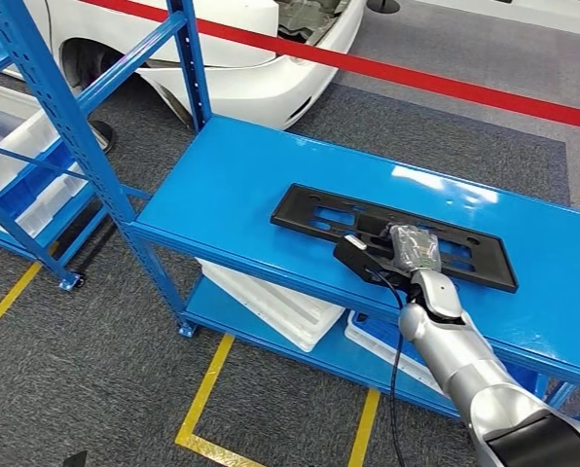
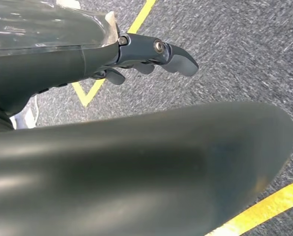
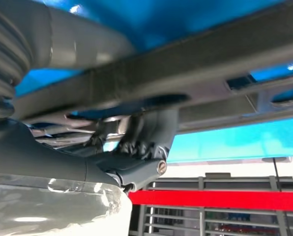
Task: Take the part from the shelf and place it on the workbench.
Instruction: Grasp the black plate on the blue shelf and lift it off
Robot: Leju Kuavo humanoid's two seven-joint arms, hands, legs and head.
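Note:
A flat black slotted part [image 1: 300, 209] lies on the top board of the blue shelf [image 1: 221, 185], lengthwise from left to right. My right hand [image 1: 401, 248] reaches in from the lower right and sits on the part's middle near its front edge. In the right wrist view the dark fingers [image 3: 145, 142] curl round a bar of the part [image 3: 212, 69], with the thumb on the other side. My left hand [image 2: 152, 51] hangs over the grey floor, fingers stretched out and holding nothing.
White trays [image 1: 279, 306] lie on the lower board under the part. A second blue rack [image 1: 22, 185] with white trays stands at the left. Behind the shelf are a white car [image 1: 258, 58] and a red barrier strip [image 1: 419, 76]. Yellow lines [image 1: 206, 389] mark the floor.

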